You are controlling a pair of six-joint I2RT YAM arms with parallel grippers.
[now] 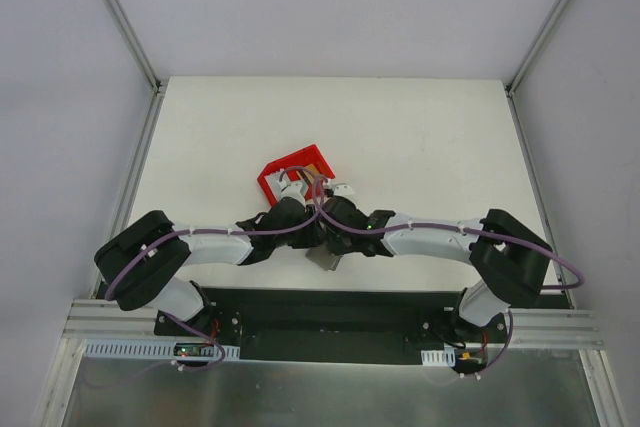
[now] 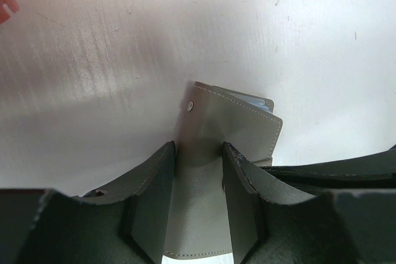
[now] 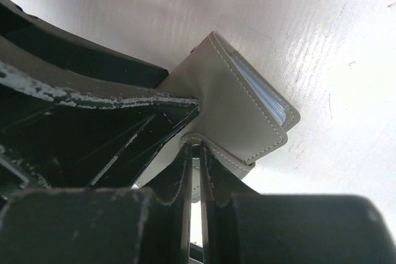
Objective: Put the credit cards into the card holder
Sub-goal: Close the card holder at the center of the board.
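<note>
One grip on one grey card holder (image 2: 235, 125). Pressed on its flat cover by the parted fingers of the left gripper (image 2: 198, 151); pinched at a thin flap edge in the almost-closed right gripper (image 3: 196, 153). Folded shut, clear sleeves showing, over the white table (image 1: 420, 147), just nearside of the red bin (image 1: 272, 177).

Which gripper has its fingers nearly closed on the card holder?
The right gripper: its fingers pinch a thin flap of the grey card holder, almost touching. The left gripper has its fingers well apart, pressing on the holder's panel.
</note>
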